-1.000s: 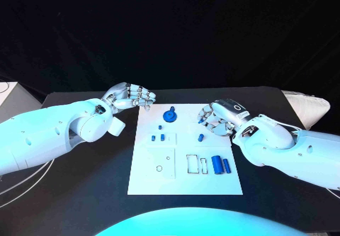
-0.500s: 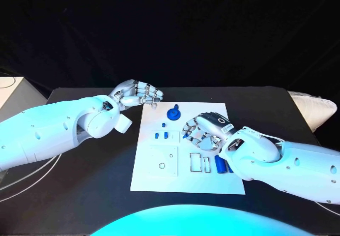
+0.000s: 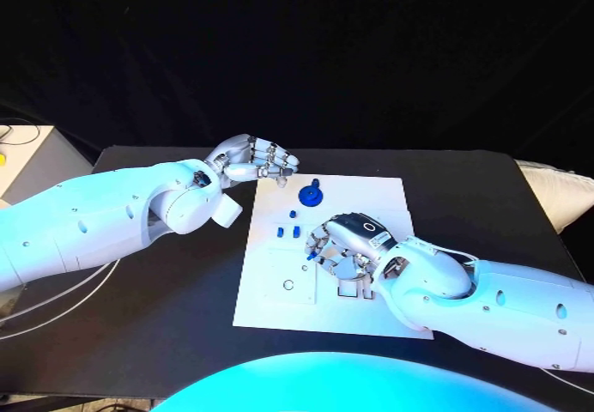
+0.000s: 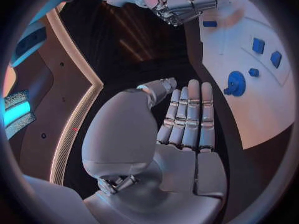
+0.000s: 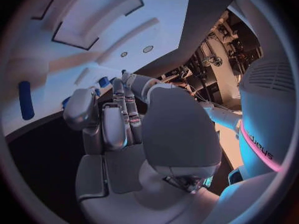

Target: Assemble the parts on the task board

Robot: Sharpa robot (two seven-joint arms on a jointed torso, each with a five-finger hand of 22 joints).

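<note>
The right hand point(image 3: 345, 249) hovers over the task board point(image 3: 378, 193), fingers curled; it grips a small blue part. The left hand point(image 3: 254, 160) is empty, fingers curled.

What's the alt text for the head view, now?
The right hand hovers low over the middle of the white task board on a black table. The left hand sits curled at the board's far left corner, near a round blue part.
</note>
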